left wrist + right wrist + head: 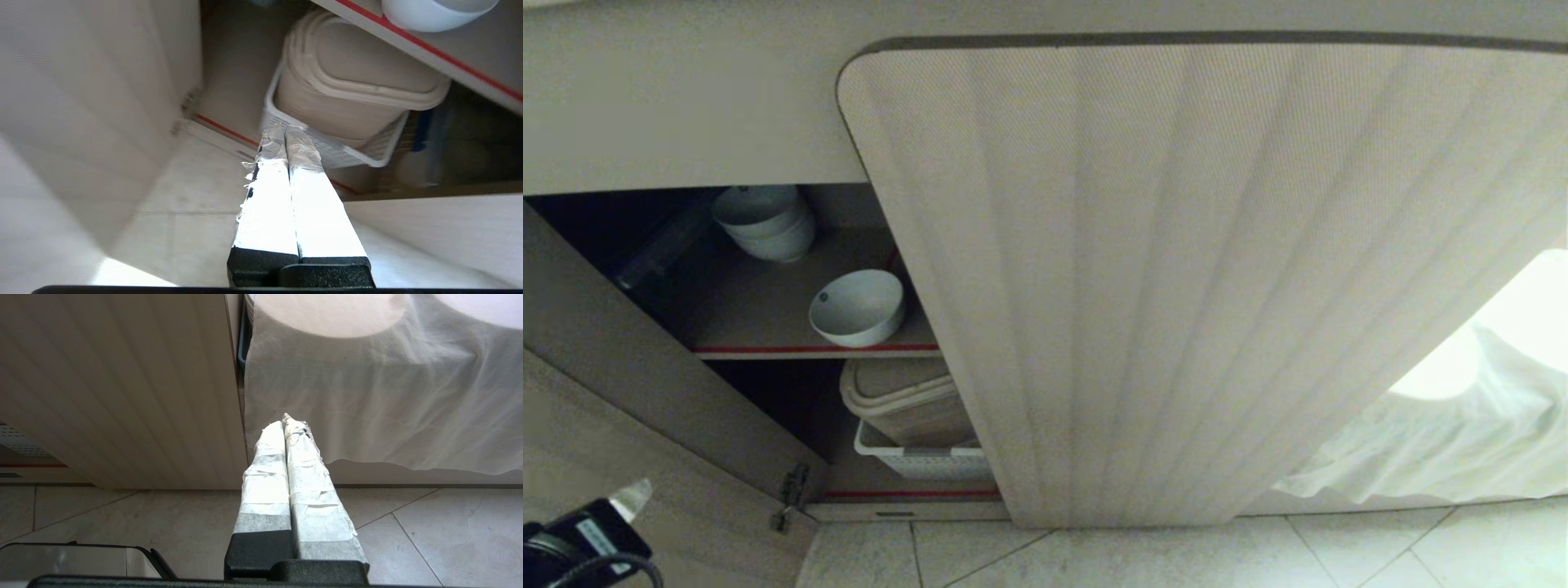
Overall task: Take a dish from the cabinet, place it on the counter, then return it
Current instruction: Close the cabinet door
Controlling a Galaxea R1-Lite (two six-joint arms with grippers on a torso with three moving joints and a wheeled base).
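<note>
The dish, a small white bowl with a dark mark inside its rim, stands alone near the front of the cabinet's upper shelf; its underside shows in the left wrist view. The cabinet's left door hangs open and the ribbed right door is closed. My left gripper is low at the left, outside the cabinet and well below the dish. It is shut and empty. My right gripper is shut with nothing in it, before the white cloth just right of the closed door. The counter is out of view.
A stack of white bowls sits further back on the same shelf. Below, a beige lidded bin rests in a white basket. A white cloth hangs at the right. Tiled floor lies in front.
</note>
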